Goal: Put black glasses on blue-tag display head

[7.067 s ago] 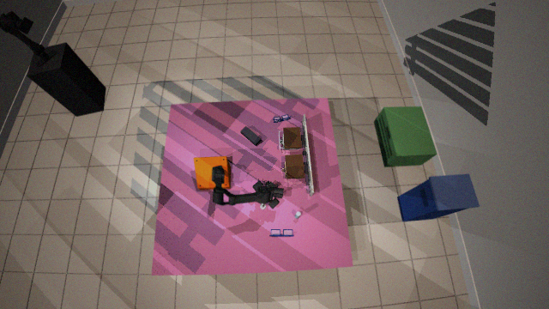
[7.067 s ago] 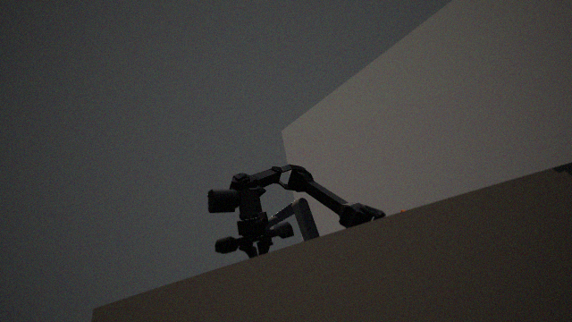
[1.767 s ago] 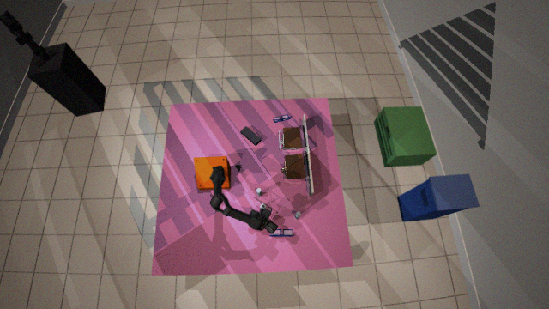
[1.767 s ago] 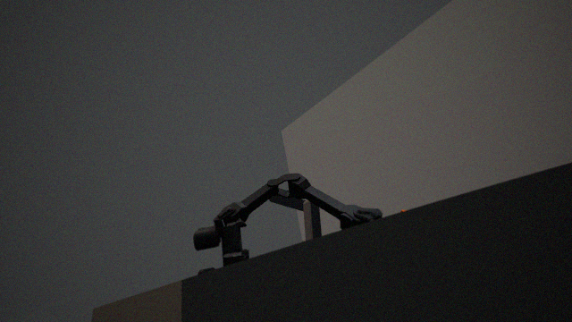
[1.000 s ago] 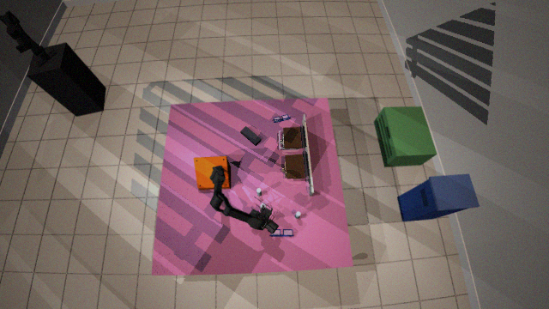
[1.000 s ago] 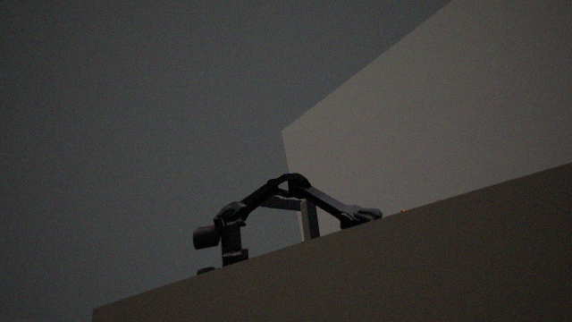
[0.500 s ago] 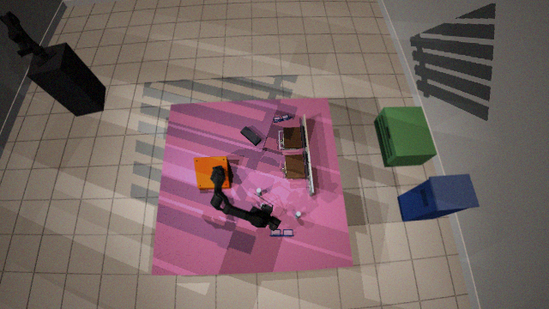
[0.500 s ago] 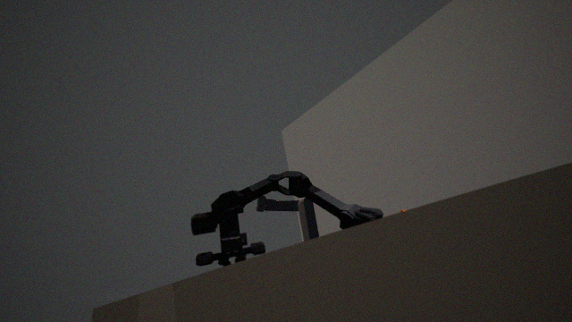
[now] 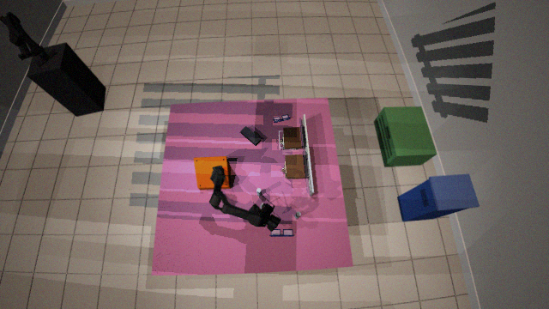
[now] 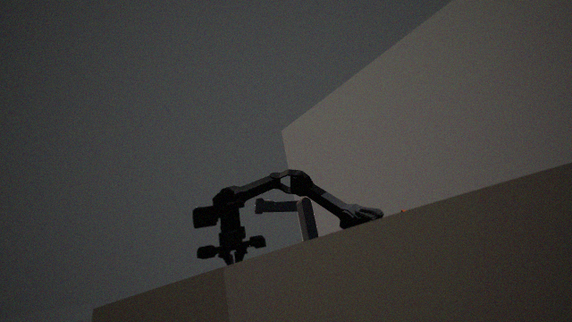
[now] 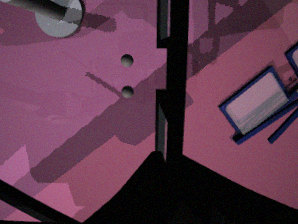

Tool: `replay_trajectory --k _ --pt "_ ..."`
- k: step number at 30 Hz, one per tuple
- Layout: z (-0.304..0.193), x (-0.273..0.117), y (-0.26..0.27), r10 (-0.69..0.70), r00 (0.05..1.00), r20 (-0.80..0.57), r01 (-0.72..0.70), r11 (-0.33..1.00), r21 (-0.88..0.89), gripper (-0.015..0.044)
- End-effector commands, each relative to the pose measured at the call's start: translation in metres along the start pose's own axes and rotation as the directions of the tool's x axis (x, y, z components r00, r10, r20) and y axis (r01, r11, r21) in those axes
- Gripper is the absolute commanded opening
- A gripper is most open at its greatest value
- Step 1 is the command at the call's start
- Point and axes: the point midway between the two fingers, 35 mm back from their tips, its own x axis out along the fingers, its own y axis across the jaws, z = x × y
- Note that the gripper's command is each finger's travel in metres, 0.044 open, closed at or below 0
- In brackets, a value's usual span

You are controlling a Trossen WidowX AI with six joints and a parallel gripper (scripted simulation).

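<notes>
My gripper (image 9: 269, 215) (image 10: 234, 260) (image 11: 163, 161) points down and is shut on the black glasses (image 11: 176, 70). In the wrist view their front shows nearly edge-on as a dark upright bar, with two grey round nose pads (image 11: 127, 76) on its left. The glasses are off both heads; how their temples lie is unclear. Two brown-topped display heads, the upper (image 9: 292, 138) and the lower (image 9: 295, 166), stand before a white panel (image 9: 308, 154). Pale, thin outlines show around the upper head. The blue tag cannot be made out. The heads are away from my gripper, toward the upper right in the top view.
Blue-framed glasses (image 9: 281, 233) (image 11: 255, 102) lie close beside my gripper. Another blue-framed pair (image 9: 281, 118) lies beyond the upper head. Small round grey pieces (image 9: 259, 190) (image 9: 298, 215) stand near the arm. A black box-like object (image 9: 251, 136) lies left of the heads.
</notes>
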Motion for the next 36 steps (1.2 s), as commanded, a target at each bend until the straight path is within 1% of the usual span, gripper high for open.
replay_trajectory --k 1,9,17,26,36 --pt "0.002 -0.004 0.006 -0.008 1.0 0.001 0.008 0.993 0.117 0.0" --pt "0.008 -0.005 0.019 -0.006 1.0 0.002 0.005 0.933 0.359 0.0" --pt "0.013 -0.005 0.033 -0.005 1.0 0.003 0.002 0.816 0.578 0.0" --pt "0.019 -0.005 0.048 -0.003 1.0 0.003 -0.001 0.624 0.782 0.0" --pt "0.025 -0.005 0.066 -0.002 1.0 0.003 -0.002 0.354 0.935 0.0"
